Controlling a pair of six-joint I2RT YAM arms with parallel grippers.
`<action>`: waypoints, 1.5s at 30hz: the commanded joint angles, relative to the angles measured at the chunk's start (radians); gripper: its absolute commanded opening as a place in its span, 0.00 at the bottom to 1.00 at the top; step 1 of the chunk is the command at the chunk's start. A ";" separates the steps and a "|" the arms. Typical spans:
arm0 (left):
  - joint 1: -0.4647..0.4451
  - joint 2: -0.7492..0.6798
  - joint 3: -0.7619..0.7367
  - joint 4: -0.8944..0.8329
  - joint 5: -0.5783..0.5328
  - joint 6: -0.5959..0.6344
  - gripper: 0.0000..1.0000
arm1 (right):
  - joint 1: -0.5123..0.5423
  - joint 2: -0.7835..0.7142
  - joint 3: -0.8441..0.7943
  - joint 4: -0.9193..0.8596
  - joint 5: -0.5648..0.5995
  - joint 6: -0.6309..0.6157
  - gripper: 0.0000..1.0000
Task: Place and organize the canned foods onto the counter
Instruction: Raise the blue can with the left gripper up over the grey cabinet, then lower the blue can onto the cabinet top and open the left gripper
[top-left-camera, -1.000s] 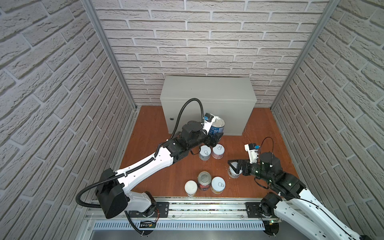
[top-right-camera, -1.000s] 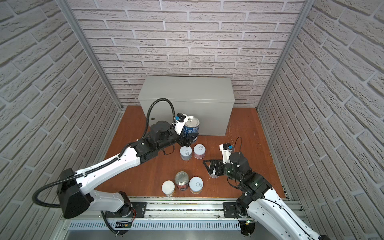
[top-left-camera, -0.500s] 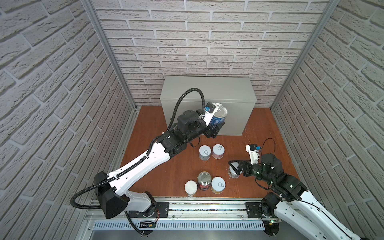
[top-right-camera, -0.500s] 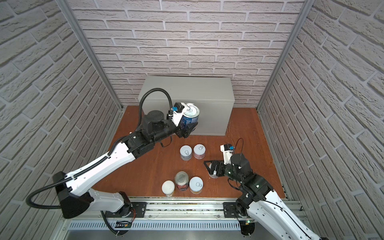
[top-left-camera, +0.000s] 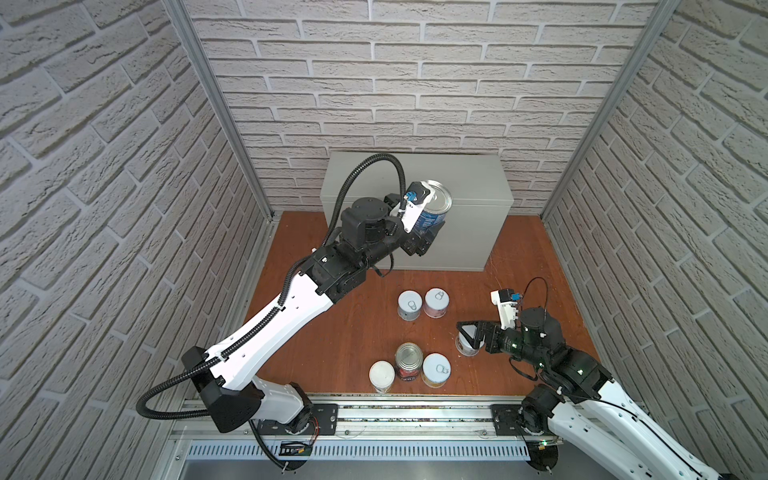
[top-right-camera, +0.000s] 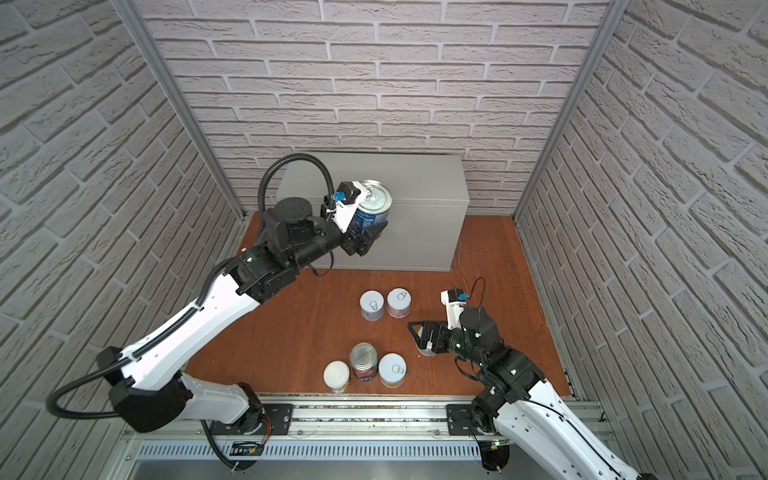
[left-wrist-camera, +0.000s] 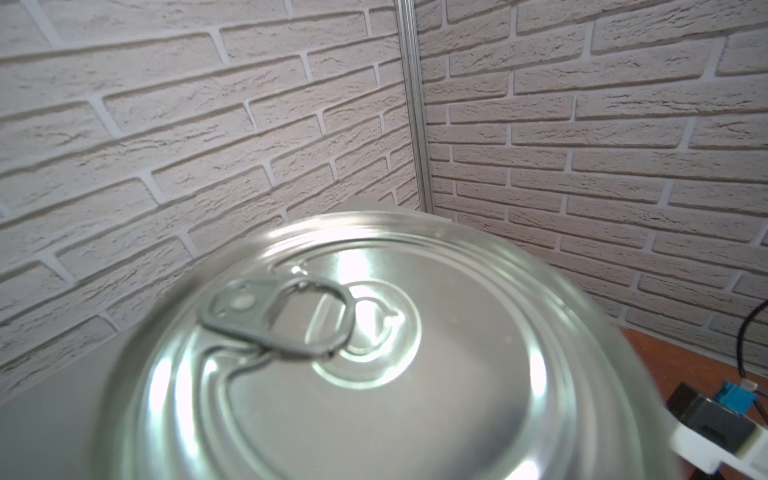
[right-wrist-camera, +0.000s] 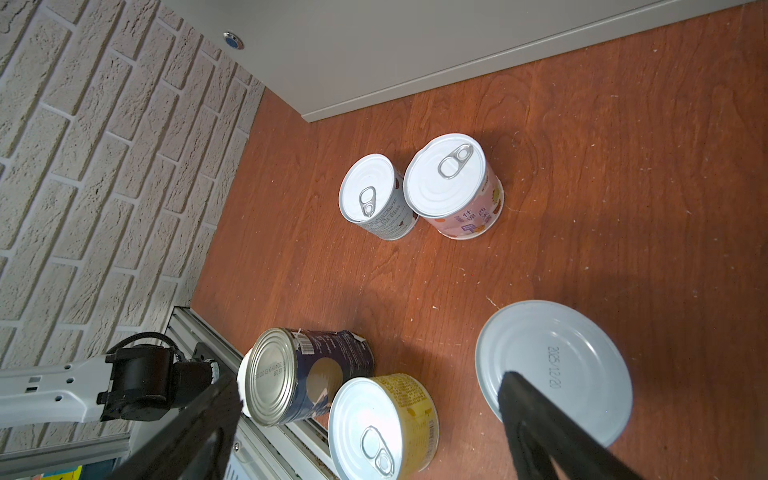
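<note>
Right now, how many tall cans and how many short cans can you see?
Tall metal-topped cans: 2, the blue-label can and the tomato can
Short white-lidded cans: 5
Total: 7 cans

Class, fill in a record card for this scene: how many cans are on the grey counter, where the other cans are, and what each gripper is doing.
Cans on the counter: none
Left gripper: shut on the blue-label can, held up at the counter's front edge
Floor, far pair: pale blue can and pink can, side by side
Floor, near row: yellow can, dark-label can, second yellow can
Right gripper: open, one finger above the last can, not gripping it
</note>
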 joint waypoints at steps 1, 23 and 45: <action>0.030 -0.013 0.075 0.177 0.006 0.031 0.57 | 0.006 0.005 -0.009 0.051 0.009 0.008 0.97; 0.403 0.207 0.373 0.167 0.230 -0.110 0.57 | 0.006 -0.001 -0.020 0.032 0.038 0.033 0.97; 0.636 0.592 0.706 0.237 0.335 -0.293 0.57 | 0.007 -0.048 -0.046 -0.005 0.060 0.036 0.97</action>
